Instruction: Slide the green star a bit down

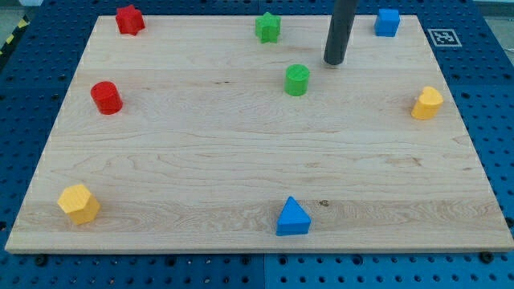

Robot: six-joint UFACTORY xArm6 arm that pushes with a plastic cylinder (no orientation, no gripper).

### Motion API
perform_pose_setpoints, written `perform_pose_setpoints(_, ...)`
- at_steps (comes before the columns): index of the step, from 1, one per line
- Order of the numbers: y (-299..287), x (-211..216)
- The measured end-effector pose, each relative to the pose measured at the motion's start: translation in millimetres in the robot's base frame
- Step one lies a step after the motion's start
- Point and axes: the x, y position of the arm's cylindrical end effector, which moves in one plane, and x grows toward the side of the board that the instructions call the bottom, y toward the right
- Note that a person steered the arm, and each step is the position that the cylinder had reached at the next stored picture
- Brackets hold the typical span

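Observation:
The green star (267, 27) sits near the view's top edge of the wooden board, about midway along it. My tip (334, 62) is down on the board to the star's right and a little below it, well apart from it. A green cylinder (297, 80) stands just left of and below my tip, not touching it.
A red star (129, 19) is at the top left and a red cylinder (105, 97) at the left. A blue cube (387, 22) is at the top right, a yellow block (427, 103) at the right, a yellow hexagon (79, 203) at the bottom left, a blue triangle (292, 217) at the bottom centre.

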Motion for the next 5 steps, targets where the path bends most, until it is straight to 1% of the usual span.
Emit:
perform_pose_setpoints(1, -10.0, -45.4)
perform_pose_setpoints(2, -22.0, -81.9)
perform_pose_setpoints(3, -56.5, -108.0)
perform_pose_setpoints(5, -100.2, -103.7)
